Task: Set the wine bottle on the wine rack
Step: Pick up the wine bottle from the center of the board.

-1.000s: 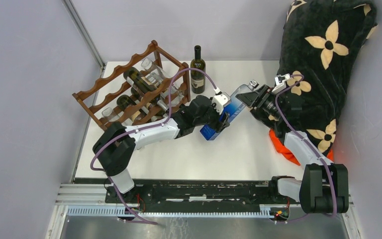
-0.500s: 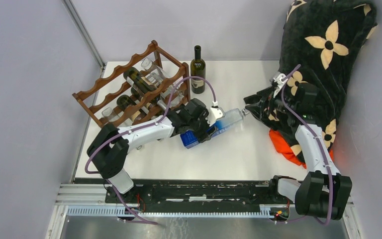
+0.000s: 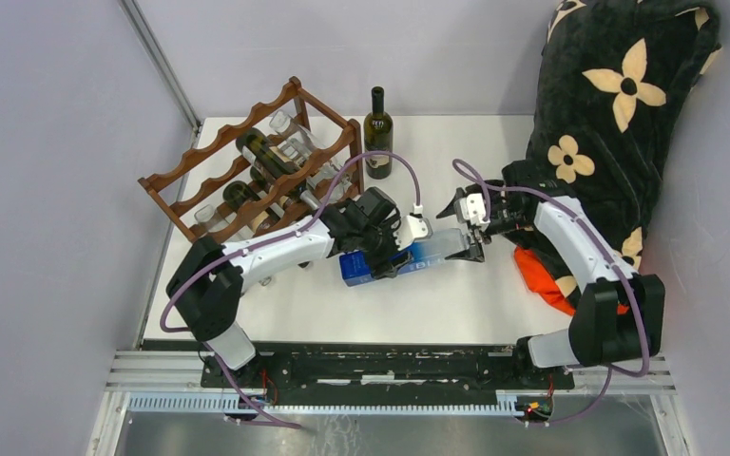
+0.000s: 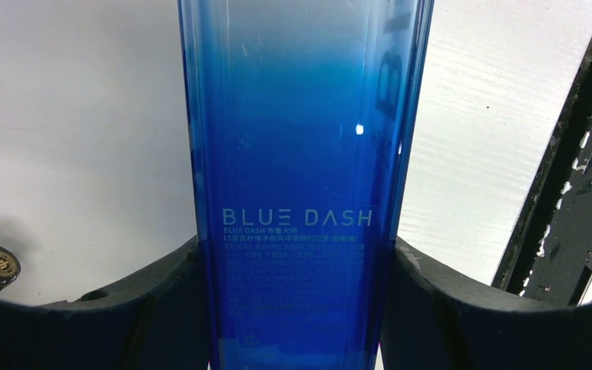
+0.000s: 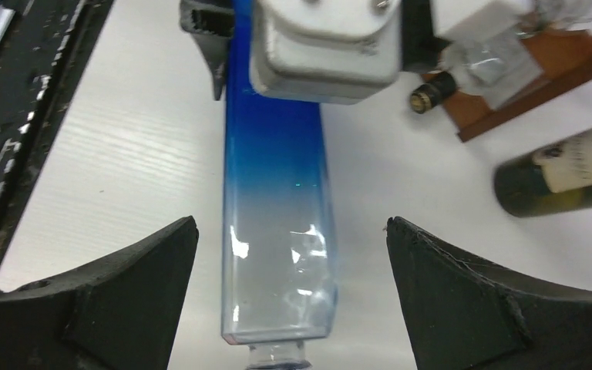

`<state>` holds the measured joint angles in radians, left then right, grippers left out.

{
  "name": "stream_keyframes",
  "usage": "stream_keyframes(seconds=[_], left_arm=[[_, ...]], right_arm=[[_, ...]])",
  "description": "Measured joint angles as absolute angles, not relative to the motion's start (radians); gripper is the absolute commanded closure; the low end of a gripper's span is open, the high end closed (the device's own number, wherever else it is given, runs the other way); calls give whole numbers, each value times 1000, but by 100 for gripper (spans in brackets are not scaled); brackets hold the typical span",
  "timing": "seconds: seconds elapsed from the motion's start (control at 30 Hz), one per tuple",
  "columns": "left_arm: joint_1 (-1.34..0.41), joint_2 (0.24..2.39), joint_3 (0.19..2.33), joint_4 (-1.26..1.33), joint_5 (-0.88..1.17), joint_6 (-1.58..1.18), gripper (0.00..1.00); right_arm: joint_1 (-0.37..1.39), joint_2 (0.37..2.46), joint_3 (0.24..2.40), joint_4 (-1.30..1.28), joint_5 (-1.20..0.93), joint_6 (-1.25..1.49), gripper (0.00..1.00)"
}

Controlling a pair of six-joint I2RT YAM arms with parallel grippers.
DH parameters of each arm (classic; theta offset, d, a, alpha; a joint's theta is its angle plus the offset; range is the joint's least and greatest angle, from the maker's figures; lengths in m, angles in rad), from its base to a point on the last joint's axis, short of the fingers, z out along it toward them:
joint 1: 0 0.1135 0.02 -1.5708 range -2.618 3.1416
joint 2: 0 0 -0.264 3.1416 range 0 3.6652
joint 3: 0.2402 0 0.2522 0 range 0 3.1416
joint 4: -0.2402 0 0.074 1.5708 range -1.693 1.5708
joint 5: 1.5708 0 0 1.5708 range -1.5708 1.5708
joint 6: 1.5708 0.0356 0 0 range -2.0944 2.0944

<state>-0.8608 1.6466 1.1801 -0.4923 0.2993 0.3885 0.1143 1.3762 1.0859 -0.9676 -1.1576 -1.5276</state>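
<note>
The wine bottle (image 3: 432,249) is a square one, blue at its base and fading to clear glass at the neck. It lies nearly level over the table's middle. My left gripper (image 3: 387,258) is shut on its blue lower half, and both pads press the sides of the bottle (image 4: 301,154) in the left wrist view. My right gripper (image 3: 468,233) stands open around the clear neck end of the bottle (image 5: 277,231), with a gap on each side. The wine rack (image 3: 211,163), dark reddish wood with wavy rails, stands at the back left holding several bottles.
A dark green bottle (image 3: 377,133) stands upright just right of the rack. A black flowered blanket (image 3: 627,95) hangs over the table's right side, above an orange cloth (image 3: 544,280). The black rail (image 3: 390,366) runs along the near edge.
The right gripper opened a little wider. The left gripper carried the bottle left and nearer and laid it flatter. The right gripper now straddles the neck.
</note>
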Motion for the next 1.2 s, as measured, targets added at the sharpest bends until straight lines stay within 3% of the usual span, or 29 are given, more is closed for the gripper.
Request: stream_keyframes(seconds=[0.17, 0.43, 0.8, 0.9, 1.1, 1.17, 1.2], left_arm=[[-875, 1647, 1184, -496, 298, 413, 98], [-897, 1647, 1196, -504, 298, 429, 98], [-899, 1647, 1211, -500, 300, 440, 98], [-899, 1647, 1211, -500, 300, 440, 98], [-901, 1647, 1211, -498, 294, 441, 96], [-902, 1647, 1211, -497, 293, 441, 86], [-902, 1647, 1211, -497, 291, 441, 73]], right_arm=[[151, 1438, 1095, -1080, -1093, -1610, 2], [216, 1417, 1055, -952, -986, -1485, 2], [242, 1417, 1008, -898, -915, -1466, 16], [242, 1417, 999, -898, -914, -1475, 31], [239, 1415, 994, -912, -927, -1474, 90], [239, 1415, 994, -914, -928, -1477, 98], [239, 1414, 994, -915, -929, -1478, 100]])
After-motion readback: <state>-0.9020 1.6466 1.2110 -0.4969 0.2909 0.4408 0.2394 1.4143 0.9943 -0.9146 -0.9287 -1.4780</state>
